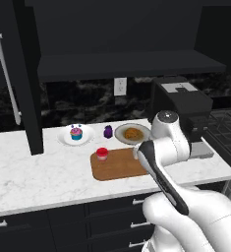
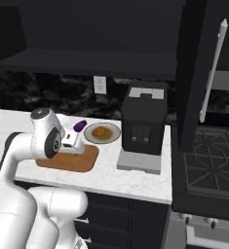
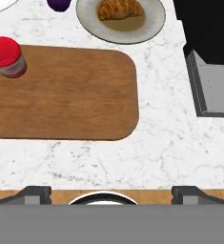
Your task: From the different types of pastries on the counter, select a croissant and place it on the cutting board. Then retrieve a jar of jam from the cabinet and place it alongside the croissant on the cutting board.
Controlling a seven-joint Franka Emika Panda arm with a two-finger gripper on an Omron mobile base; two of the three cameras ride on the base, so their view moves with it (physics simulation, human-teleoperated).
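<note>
Overhead, the gripper (image 3: 111, 193) points straight down with its fingertips (image 3: 35, 193) spread wide and nothing between them. Just beyond them lies the cutting board (image 3: 75, 95), with the jar of jam (image 3: 7, 57) upright at its far left corner. Farther off, the croissant (image 3: 120, 9) rests on a plate (image 3: 151, 24).

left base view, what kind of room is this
A kitchen, rendered rather than real. A marble counter runs over dark drawers and carries a wooden cutting board and plated pastries, a croissant and a cupcake. A stove sits beside it.
</note>
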